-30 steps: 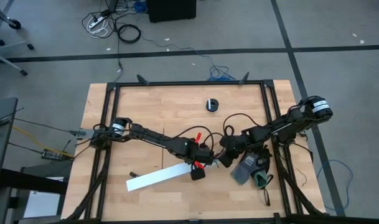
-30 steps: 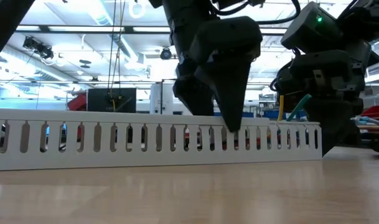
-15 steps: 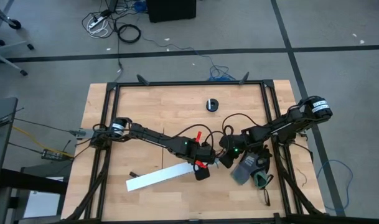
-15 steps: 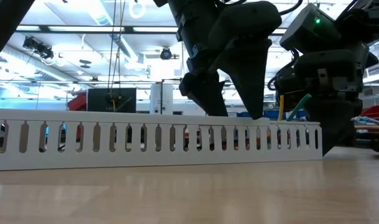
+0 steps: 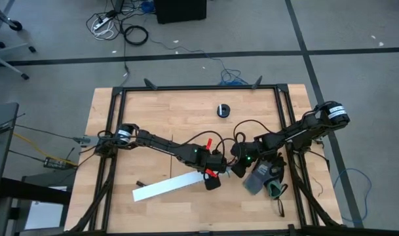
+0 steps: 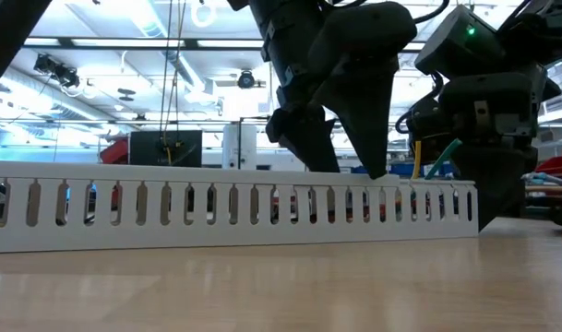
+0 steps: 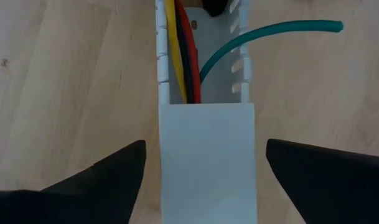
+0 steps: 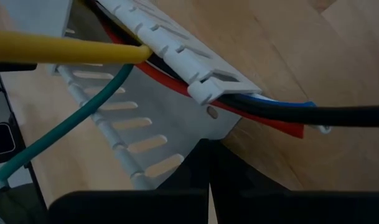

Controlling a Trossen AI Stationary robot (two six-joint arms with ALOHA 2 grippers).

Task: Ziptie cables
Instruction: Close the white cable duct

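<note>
Left gripper [image 7: 201,171], jaws wide, straddles the channel [image 7: 206,158] end where the cables [image 7: 183,56] lie (green one strays out), right gripper [image 5: 237,168] jaws closed at the far end; likely still positioning, next needs a ziptie, none visible.

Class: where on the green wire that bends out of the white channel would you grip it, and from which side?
Grip the green wire on its free arc outside the channel, from above. That stretch leaves through the open top and lies clear of the wall, while the part inside is crowded against the yellow wire and red wire. The left pincer is open, straddling the cover.
</note>
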